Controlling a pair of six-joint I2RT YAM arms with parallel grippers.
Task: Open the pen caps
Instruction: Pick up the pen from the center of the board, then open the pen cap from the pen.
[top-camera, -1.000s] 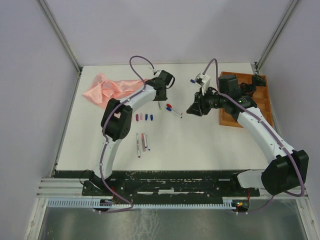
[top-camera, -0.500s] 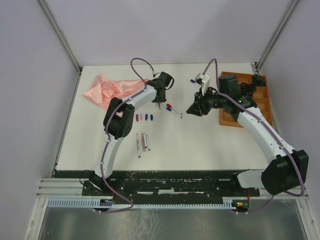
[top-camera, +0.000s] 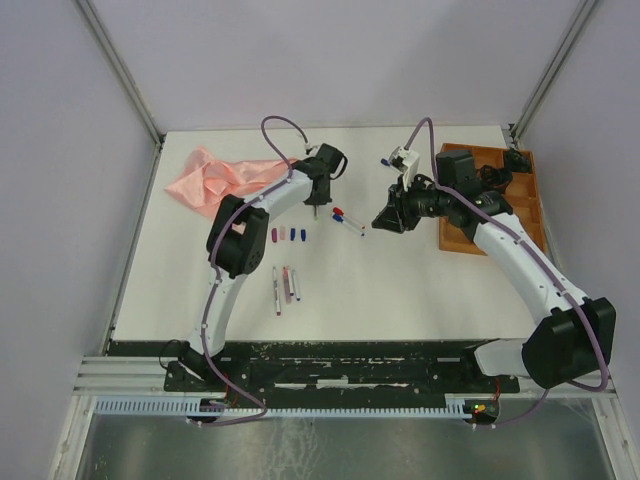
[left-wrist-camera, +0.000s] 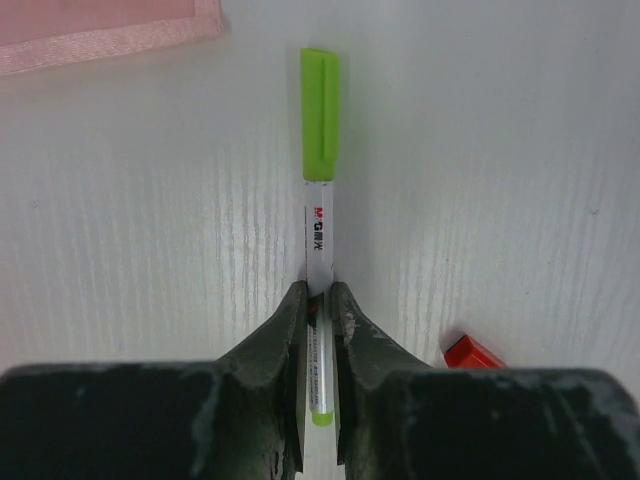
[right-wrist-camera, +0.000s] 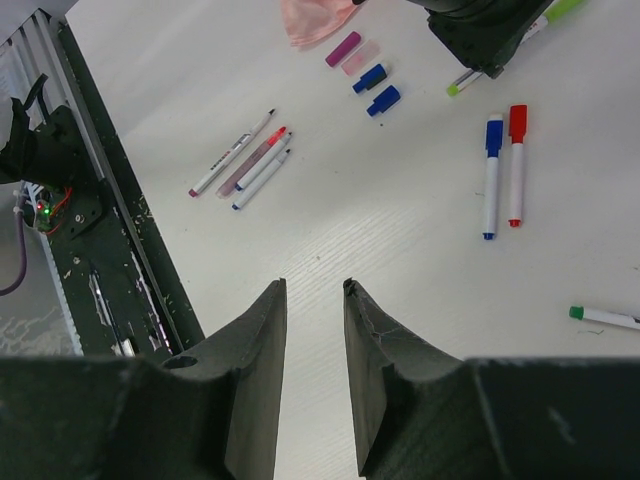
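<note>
A white pen (left-wrist-camera: 318, 235) with a lime-green pen cap (left-wrist-camera: 320, 115) lies on the table, cap pointing away. My left gripper (left-wrist-camera: 318, 290) is shut on its barrel, near the tail end; from above it sits at the table's back middle (top-camera: 318, 207). A blue-capped pen (right-wrist-camera: 491, 180) and a red-capped pen (right-wrist-camera: 516, 165) lie side by side between the arms. Loose caps, purple (right-wrist-camera: 343, 48), pink and two blue (right-wrist-camera: 383, 100), lie in a row. My right gripper (right-wrist-camera: 314, 285) hovers open above the table with nothing between its fingers.
Four uncapped pens (top-camera: 284, 285) lie nearer the front. A pink cloth (top-camera: 215, 178) is at the back left, a wooden tray (top-camera: 490, 200) at the right. A green-ended pen (right-wrist-camera: 605, 317) lies under the right arm. Another capped pen (top-camera: 385, 161) lies at the back.
The left gripper's jaws have come together on the green-capped pen's barrel. The right arm has hardly moved.
</note>
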